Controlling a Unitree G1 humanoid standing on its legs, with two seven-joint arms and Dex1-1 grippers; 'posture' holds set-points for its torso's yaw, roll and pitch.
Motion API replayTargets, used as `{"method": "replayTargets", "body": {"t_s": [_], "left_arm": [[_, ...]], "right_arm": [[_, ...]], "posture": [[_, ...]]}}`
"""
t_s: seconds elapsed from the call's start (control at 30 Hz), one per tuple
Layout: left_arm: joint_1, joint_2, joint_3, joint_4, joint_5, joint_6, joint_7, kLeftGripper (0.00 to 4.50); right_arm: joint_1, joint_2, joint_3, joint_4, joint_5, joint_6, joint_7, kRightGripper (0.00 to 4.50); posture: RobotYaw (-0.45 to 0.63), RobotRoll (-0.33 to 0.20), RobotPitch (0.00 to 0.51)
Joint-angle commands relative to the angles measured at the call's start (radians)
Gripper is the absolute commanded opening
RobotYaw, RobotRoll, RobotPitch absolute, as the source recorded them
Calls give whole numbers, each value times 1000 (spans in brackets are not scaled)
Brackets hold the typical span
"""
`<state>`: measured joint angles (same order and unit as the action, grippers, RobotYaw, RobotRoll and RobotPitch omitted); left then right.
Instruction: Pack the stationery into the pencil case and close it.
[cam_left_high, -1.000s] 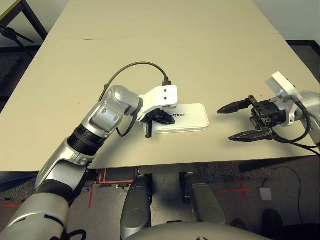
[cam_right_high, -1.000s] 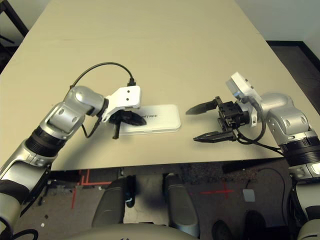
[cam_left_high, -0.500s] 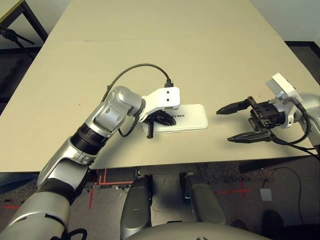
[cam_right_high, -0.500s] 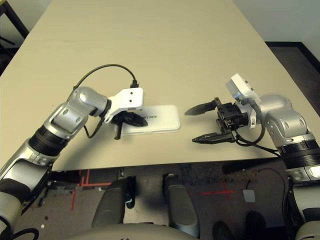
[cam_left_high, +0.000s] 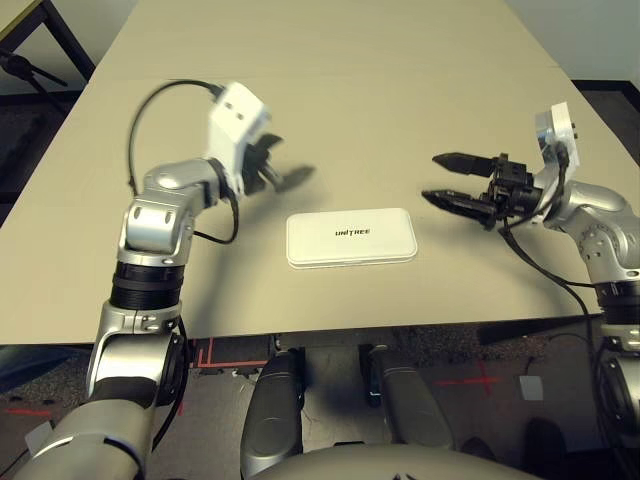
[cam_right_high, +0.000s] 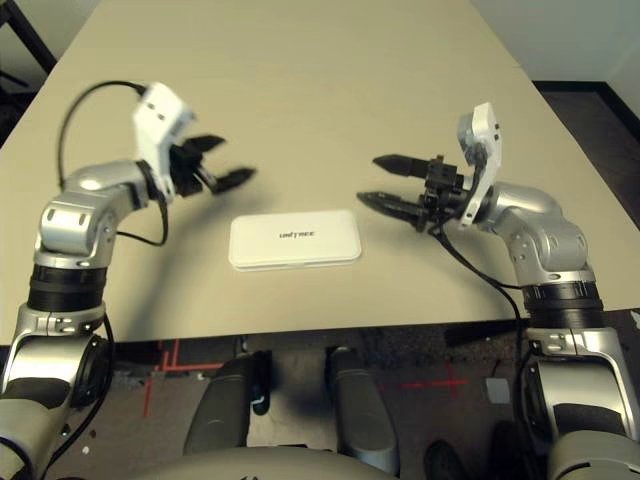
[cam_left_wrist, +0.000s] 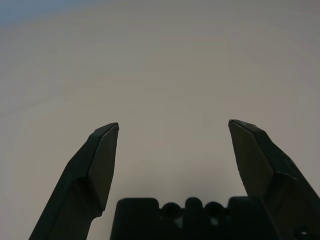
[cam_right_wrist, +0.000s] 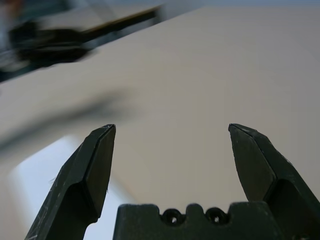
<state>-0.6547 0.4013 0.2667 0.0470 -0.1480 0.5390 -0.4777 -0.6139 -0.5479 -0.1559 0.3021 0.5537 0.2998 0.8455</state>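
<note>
1. Case (cam_left_high: 351, 237): white, flat, lid down with the "UNITREE" print facing up. It lies on the table (cam_left_high: 330, 90) near the front edge, about midway between the two arms. Nothing touches it.
2. Stationery: none lies loose on the table around the case. With the lid down, what is inside cannot be told.
3. Left gripper (cam_left_high: 282, 172): raised above the table, up and to the left of the case, well apart from it. Its picture is motion-blurred in the head views. In the left wrist view both fingers (cam_left_wrist: 102, 160) stand wide apart with bare table between them; nothing is held.
4. Right gripper (cam_left_high: 447, 180): raised off the table to the right of the case, tips pointing left toward the middle of the table, clear of the case. The two fingers are spread, one above the other in the head views, and nothing lies between them.
5. Right wrist view: fingers (cam_right_wrist: 95, 165) wide apart and empty. A pale blurred corner of the case (cam_right_wrist: 45, 170) shows past the one finger, with tan table beyond.
6. Left arm (cam_left_high: 152, 225): silver, elbow bent, forearm rising steeply from the table's front-left edge. A black cable (cam_left_high: 140, 110) loops from the wrist camera housing (cam_left_high: 238, 115).
7. Right arm (cam_left_high: 598, 215): silver, comes in from the right edge, white camera housing (cam_left_high: 553, 135) above the wrist.
</note>
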Motion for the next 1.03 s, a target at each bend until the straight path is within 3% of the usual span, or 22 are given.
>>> {"method": "replayTargets", "body": {"t_s": [0.03,0.3,0.53,1.03], "left_arm": [[73,-22,74,19,3,-112,124,4459],[164,-69,184,39,-1,-297,349,4459],[184,-84,192,160,-20,-411,412,4459],[188,-79,168,210,-66,-422,403,4459]], "right_arm": [[-56,47,-86,134,-109,-77,-298,4500],[-120,57,-162,376,-204,-221,-535,4500],[-133,55,-168,505,-251,-310,-593,4500],[-53,86,-175,418,-257,-313,-613,4500]], "posture": [[-4,0,164],[-3,0,153],[-26,0,151],[-58,0,171]]}}
